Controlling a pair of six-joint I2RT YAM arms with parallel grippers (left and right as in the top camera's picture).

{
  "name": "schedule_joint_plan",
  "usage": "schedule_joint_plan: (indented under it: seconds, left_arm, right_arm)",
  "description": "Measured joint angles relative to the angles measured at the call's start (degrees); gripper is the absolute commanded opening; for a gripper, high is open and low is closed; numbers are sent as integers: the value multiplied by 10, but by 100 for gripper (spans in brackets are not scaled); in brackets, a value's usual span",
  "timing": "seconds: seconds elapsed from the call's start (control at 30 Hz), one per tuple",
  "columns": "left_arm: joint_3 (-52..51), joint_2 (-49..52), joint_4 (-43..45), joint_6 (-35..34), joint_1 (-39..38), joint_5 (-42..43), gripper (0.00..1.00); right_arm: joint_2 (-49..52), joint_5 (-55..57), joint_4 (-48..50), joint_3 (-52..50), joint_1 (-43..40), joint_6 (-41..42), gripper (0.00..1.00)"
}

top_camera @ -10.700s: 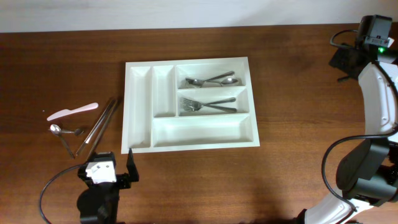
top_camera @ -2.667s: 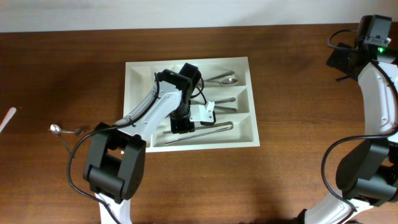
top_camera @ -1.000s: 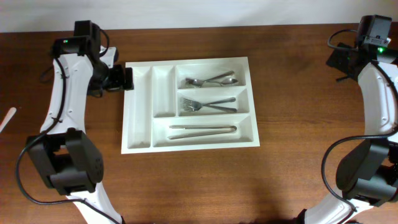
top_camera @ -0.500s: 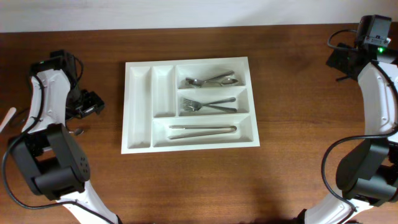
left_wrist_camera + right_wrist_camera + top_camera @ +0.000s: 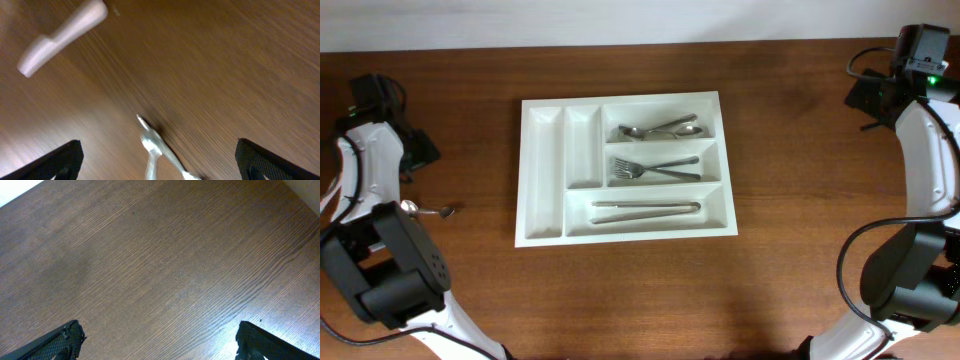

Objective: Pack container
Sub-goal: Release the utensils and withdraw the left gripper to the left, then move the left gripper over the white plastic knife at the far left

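Wooden table (image 5: 620, 290), white container (image 5: 620, 99) holding cutlery well to the right of the left gripper (image 5: 160, 161), far left of the right gripper (image 5: 160, 341), both grippers with fingers wide apart and empty, pale knife (image 5: 62, 37) ahead of left gripper, small spoon (image 5: 150, 145) below its gap.

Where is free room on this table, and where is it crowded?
Bare wood: between tray and right arm, and along the near edge. The tray's two narrow slots hold nothing. Crowded: left side, a spoon by the left arm.
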Motion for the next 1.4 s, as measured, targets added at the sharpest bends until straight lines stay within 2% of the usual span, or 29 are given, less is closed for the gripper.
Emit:
schedule_joint_plan:
  seconds: [0.13,0.23,0.53,0.73,0.9,1.13,1.4]
  left_arm:
    - [0,0,37,37,17,-46,99]
    - [0,0,54,45,40,-50,99]
    - [0,0,71,-4,185,78,99]
    - [0,0,99,-19,250,117,99]
    - [0,13,133,-21,260,139,99]
    - [0,87,172,-21,252,153,99]
    - [-4,130,292,15,249,181,99]
  right_arm:
    - [0,0,0,0,0,0,99]
    - [0,0,0,0,0,0,99]
    - [0,0,0,0,0,0,99]
    - [0,0,0,0,0,0,99]
    - [0,0,0,0,0,0,99]
    - [0,0,0,0,0,0,99]
    - [0,0,0,0,0,0,99]
